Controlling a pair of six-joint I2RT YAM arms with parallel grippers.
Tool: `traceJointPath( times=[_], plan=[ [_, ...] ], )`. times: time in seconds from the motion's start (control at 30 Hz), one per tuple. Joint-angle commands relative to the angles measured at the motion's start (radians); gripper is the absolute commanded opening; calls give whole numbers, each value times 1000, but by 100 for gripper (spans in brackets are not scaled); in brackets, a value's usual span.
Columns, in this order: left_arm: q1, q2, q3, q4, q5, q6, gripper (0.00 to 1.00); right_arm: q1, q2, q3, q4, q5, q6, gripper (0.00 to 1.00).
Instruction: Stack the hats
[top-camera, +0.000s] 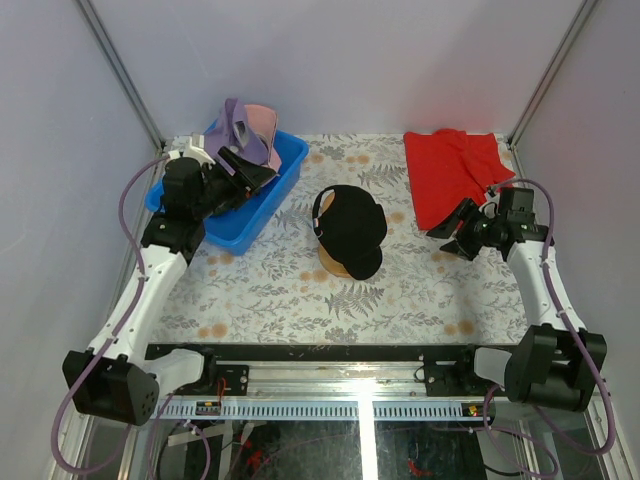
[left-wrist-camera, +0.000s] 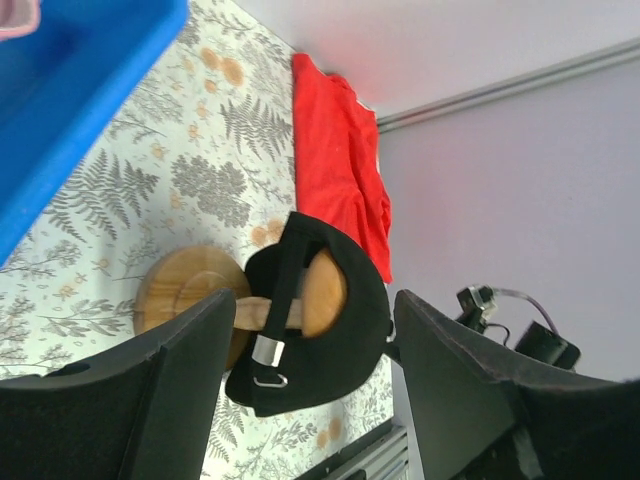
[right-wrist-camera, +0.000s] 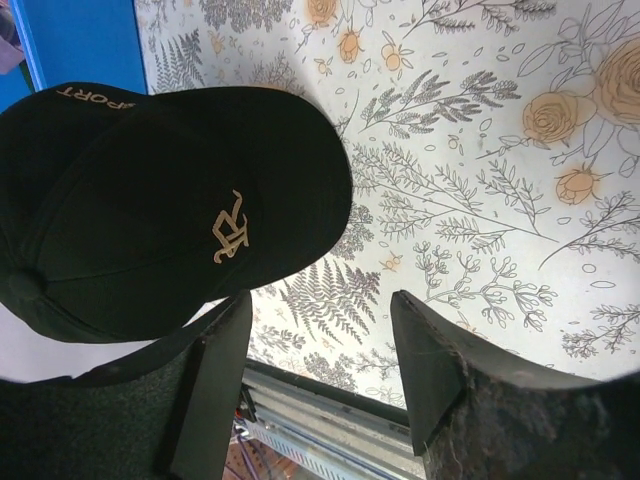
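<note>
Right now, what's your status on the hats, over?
Left gripper, right gripper: jaws open, empty. Black gold-emblem cap on round wooden stand; lavender cap and pink cap in blue plastic bin. Nothing blocking.

The left white-and-black robot arm rises from a black base joint at the near left corner. Its white link slants up and inward to a black left wrist, which bends toward the right, and a lilac cable loops alongside. The black two-finger left gripper points right and away with its jaws spread wide, and the left wrist view shows its dark padded fingers well apart. The right white-and-black robot arm climbs from the near right corner and folds leftward at the right wrist. The black right gripper aims left, its fingers likewise parted.
</note>
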Motion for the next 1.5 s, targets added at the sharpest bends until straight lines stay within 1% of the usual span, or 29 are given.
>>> traceJointPath(
  times=[0.0, 0.17, 0.3, 0.5, 0.57, 0.73, 0.9, 1.1, 1.33, 1.47],
  plan=[
    [58, 36, 41, -22, 74, 28, 64, 0, -31, 57, -49, 62, -19, 66],
    [80, 60, 58, -25, 89, 41, 64, 0, -24, 72, -75, 97, -32, 67],
    [97, 82, 82, -49, 88, 60, 64, 0, -37, 87, -109, 158, -47, 68],
    [118, 122, 121, -120, 41, 122, 64, 0, -62, 121, -154, 242, -66, 69],
    [126, 140, 133, -144, 30, 149, 64, 0, -72, 129, -161, 265, -66, 73],
    [169, 199, 155, -171, 17, 179, 65, 0, -86, 150, -178, 270, -62, 75],
    [197, 282, 201, -177, -6, 212, 65, 0, -107, 153, -165, 219, -41, 76],
    [203, 417, 288, -151, -75, 278, 65, 0, -134, 154, -161, 173, -8, 80],
    [205, 610, 405, -149, -194, 332, 62, 1, -145, 201, -192, 179, 1, 80],
    [239, 735, 484, -147, -158, 290, 61, 0, -135, 231, -205, 191, 1, 81]
  ],
)
